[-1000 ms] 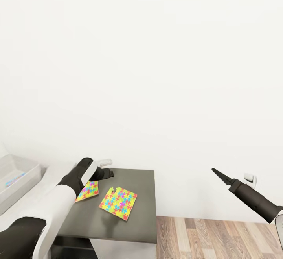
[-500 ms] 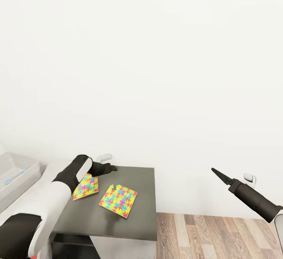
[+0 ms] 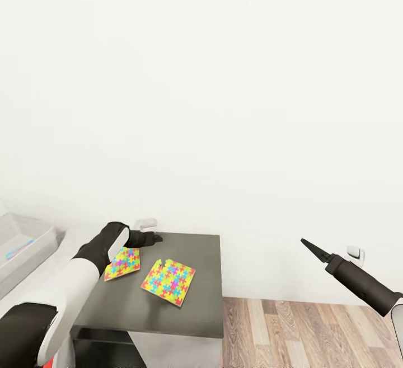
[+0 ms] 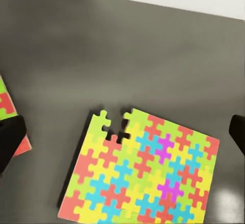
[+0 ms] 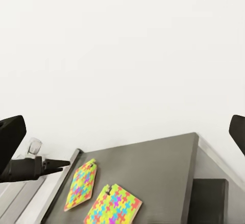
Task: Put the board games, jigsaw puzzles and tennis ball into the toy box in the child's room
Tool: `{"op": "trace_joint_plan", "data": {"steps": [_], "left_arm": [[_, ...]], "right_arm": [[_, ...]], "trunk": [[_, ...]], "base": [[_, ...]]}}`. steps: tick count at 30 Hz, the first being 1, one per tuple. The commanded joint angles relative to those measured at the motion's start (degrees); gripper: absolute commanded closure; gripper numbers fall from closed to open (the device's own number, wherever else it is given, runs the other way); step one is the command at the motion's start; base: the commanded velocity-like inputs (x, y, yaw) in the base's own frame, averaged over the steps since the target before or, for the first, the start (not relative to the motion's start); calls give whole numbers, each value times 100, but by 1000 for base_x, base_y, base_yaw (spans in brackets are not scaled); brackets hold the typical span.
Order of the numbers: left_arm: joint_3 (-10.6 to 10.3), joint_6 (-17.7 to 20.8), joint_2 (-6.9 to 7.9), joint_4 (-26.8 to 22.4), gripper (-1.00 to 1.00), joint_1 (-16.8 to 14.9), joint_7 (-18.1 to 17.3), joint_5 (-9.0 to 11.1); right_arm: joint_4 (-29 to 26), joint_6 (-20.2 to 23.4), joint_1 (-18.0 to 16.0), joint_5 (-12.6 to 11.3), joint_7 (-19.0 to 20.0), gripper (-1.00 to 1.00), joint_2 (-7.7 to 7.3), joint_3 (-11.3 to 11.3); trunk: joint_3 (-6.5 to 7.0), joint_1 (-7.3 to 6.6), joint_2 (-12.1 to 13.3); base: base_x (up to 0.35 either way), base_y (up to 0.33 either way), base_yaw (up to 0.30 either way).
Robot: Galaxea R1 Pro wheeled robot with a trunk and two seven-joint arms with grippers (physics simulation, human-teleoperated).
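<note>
Puzzles lay flat on dark tabletop [image 3: 184, 301]: right jigsaw puzzle [image 3: 168, 282] mid-top, well inside every edge; left jigsaw puzzle [image 3: 122, 263] toward left edge, partly under left gripper [image 3: 152, 239]. Jaws spread wide in left wrist view, gripping nothing. Toy box [image 3: 25, 245] beyond left edge. Right gripper [image 3: 313, 249] over wood floor [image 3: 302, 331], well clear, jaws released.

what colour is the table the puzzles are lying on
Dark grey table, plain and unpatterned; clearest in the left wrist view.
</note>
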Motion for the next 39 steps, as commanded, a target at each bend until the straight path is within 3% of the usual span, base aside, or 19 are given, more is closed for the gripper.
{"op": "trace_joint_plan", "data": {"steps": [1, 6, 20, 30, 39], "left_arm": [[-31, -68, 6, 62, -100, -5, -11, -38], [-45, -306, -1, 179, -100, -5, -18, -119], [-49, -415, -5, 204, -100, -5, -26, -131], [-47, -418, 13, 200, -100, -5, -611, -224], [-56, -418, 19, 199, -100, -5, -676, -313]], "right_arm": [[-1, 34, -5, -19, 8, -100, 0, -5], [-1, 32, -6, -19, 10, -100, 0, -4], [-1, 23, -7, -19, 8, -100, -6, 135], [-1, 13, -5, -19, 8, -100, 4, 152], [-1, 12, -5, -19, 8, -100, 1, 153]], "trunk": [[-22, 3, -13], [-69, 3, -13], [-199, 3, -13], [-292, 3, -13], [-376, 3, -13]], "base": [[0, 0, 0], [0, 0, 0], [0, 0, 0], [0, 0, 0], [0, 0, 0]]}}
